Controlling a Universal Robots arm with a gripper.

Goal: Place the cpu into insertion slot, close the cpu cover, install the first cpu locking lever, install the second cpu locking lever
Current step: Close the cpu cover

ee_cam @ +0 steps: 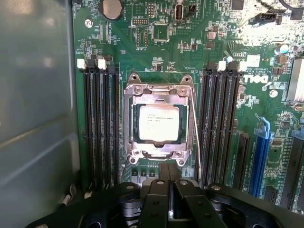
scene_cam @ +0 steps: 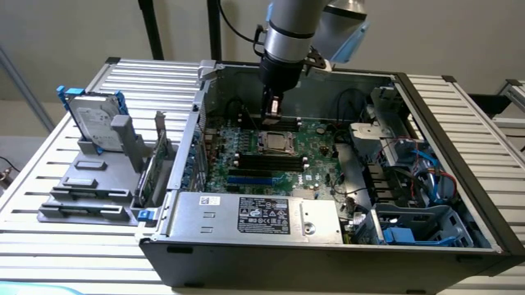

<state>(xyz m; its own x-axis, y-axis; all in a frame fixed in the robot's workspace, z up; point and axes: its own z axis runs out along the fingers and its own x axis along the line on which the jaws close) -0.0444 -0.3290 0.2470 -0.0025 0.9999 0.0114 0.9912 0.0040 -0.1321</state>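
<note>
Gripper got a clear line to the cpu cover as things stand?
Likely yes: the gripper hangs right by the cpu cover, nothing between them, and the case is open above.

I see the cpu (ee_cam: pixel 159 122) lying flat, silvery top up, the cpu cover (ee_cam: pixel 159 94) shut around it, a thin locking lever (ee_cam: pixel 194 137) alongside.

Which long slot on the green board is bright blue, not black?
The blue slot, lying farther from the cpu than the black memory slots that flank it on both sides. Its colour sets it apart.
</note>
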